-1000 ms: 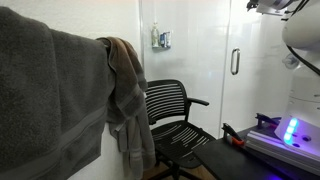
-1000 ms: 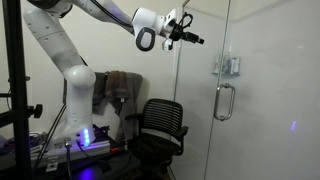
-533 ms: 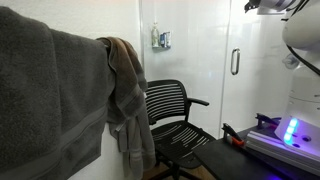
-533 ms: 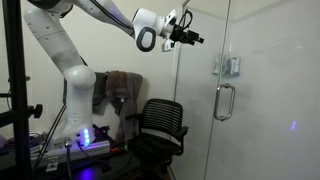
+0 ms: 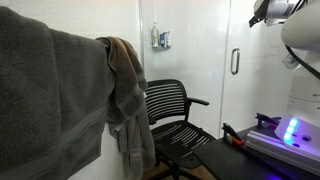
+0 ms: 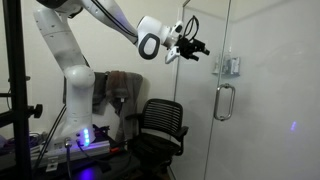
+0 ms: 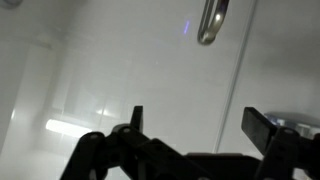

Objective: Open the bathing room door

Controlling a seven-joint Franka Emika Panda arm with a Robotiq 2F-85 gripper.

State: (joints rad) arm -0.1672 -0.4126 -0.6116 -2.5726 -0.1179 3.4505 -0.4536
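Observation:
The bathing room door (image 6: 205,125) is a tall clear-glass panel with a short vertical chrome loop handle (image 6: 224,102). Door (image 5: 248,95) and handle (image 5: 235,62) show in both exterior views. My gripper (image 6: 201,48) is open and empty. It hangs in the air in front of the glass, above the handle and to its left, touching nothing. Only its dark edge (image 5: 262,14) shows at the top of an exterior view. In the wrist view my two fingers (image 7: 200,125) are spread wide, with the handle's rounded end (image 7: 210,22) beyond them.
The wall behind the glass bears a small bottle shelf (image 5: 161,40). A black mesh office chair (image 6: 160,128) stands by the glass. Towels (image 5: 120,95) hang nearby. The robot base with a blue light (image 6: 82,135) stands on a cart.
My gripper has moved down and closer to the glass door, toward the handle side. The door has not moved.

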